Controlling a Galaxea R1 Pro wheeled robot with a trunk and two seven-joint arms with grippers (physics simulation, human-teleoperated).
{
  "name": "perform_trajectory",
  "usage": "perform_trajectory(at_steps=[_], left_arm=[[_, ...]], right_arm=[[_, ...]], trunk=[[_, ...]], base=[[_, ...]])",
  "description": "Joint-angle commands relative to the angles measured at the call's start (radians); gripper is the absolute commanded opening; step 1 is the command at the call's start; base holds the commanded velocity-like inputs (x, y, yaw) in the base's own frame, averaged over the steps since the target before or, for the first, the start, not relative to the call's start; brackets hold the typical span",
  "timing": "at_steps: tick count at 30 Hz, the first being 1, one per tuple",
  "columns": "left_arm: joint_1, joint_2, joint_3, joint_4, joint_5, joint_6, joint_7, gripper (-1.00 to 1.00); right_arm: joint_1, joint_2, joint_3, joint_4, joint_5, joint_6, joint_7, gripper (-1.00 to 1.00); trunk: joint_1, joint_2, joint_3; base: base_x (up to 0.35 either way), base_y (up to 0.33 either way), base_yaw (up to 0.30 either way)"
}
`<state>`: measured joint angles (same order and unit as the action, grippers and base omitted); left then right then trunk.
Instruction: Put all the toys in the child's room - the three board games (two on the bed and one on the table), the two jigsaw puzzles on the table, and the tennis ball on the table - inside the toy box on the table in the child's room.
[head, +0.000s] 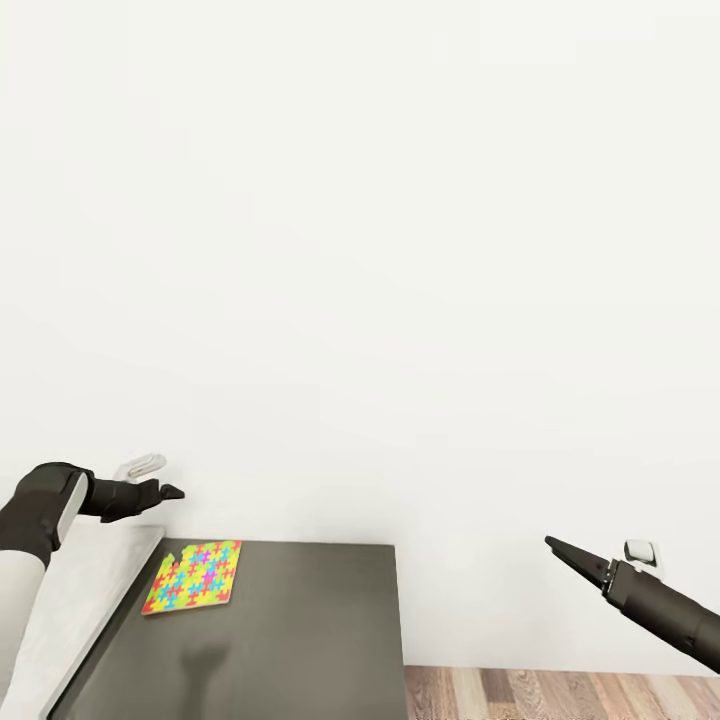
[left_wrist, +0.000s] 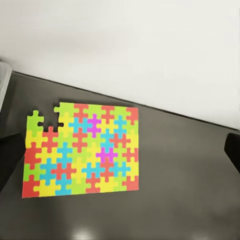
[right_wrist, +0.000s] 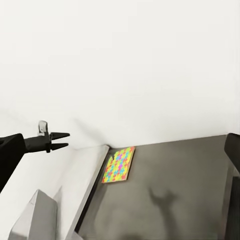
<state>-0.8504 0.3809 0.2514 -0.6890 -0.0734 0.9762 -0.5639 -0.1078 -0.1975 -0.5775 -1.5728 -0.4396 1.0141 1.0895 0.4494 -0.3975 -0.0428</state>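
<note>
One jigsaw puzzle (head: 193, 577), a small flat multicoloured mosaic square with a notch at one corner, lies on a dark grey cabinet top (head: 300, 640) near the wall. In the left wrist view the jigsaw puzzle (left_wrist: 82, 150) lies directly below. My left gripper (head: 168, 492) hovers above and a little left of it, open and holding nothing; its shadow falls on the cabinet. From the right wrist the left gripper (right_wrist: 65, 140) shows two parted fingertips. My right gripper (head: 556, 545) hangs in the air far to the right, beyond the cabinet's edge, open and empty.
The light-grey table top (head: 95, 590) borders the cabinet on the left. A grey flared wall (right_wrist: 37, 220), possibly the toy box, stands on it. A white wall runs close behind. Wooden floor (head: 560, 695) shows to the right of the cabinet.
</note>
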Motion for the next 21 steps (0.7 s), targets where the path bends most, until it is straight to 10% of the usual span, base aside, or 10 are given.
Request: perform_trajectory(at_steps=[1, 21], left_arm=[[-0.001, -0.001, 0.003, 0.0, -0.008, 0.004, -0.002, 1.0], [-0.038, 0.002, 0.003, 0.057, -0.005, -0.067, 0.051, 1.0]], right_arm=[[-0.001, 0.0, -0.001, 0.0, 0.001, 0.004, 0.004, 1.0], [-0.001, 0.0, -0.001, 0.0, 0.002, 0.005, 0.004, 1.0]], trunk=[[0.001, -0.002, -0.004], [0.001, -0.002, -0.037]], base=[[0.0, 0.0, 0.0], [0.0, 0.0, 0.0]])
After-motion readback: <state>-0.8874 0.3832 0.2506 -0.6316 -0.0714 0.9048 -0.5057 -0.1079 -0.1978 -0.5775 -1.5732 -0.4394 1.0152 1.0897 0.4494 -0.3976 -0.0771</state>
